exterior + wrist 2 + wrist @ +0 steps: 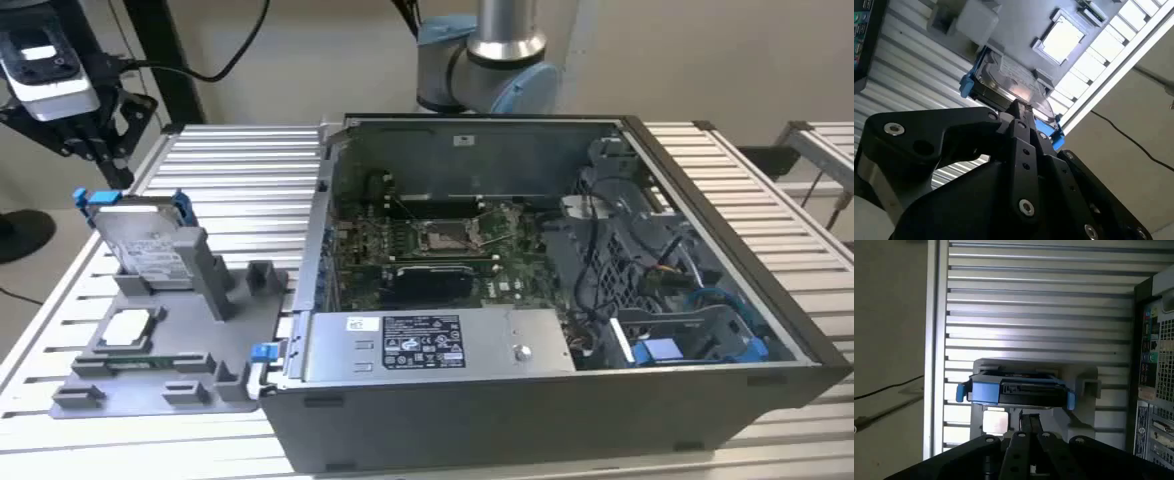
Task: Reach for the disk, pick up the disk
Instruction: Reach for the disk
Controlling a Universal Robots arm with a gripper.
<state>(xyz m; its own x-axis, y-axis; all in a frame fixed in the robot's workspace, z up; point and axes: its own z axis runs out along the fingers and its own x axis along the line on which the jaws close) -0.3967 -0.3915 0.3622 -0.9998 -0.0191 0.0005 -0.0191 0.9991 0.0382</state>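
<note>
Up at the exterior view's left, above the slatted table [240, 165], the gripper [96, 145] hangs with its fingertips pointing down. In both wrist views its black fingers [1029, 421] look pressed together, with nothing between them, and the tip [1017, 106] is lined up over the disk [1006, 80] without touching it.

Just below stands the disk [150, 245], on edge in a slot of the grey holder [200, 345]. It leans slightly, label side out, with the blue bracket at its upper corners. That upright seat probably exists to offer the thin top edge to a descent from above; in the first wrist view this edge [1014, 390] runs crosswise under the gripper, which suits a grasp across its width.

Lower on the same holder lies a small white-topped chip [127, 328], flat in its own recess and well clear of the approach line. Beside the holder, towards the exterior view's right, sits the open computer case [534, 400], and behind it rises the arm's base [487, 60]. By my reading, the reach is close to its end and the pickup is not yet made.
</note>
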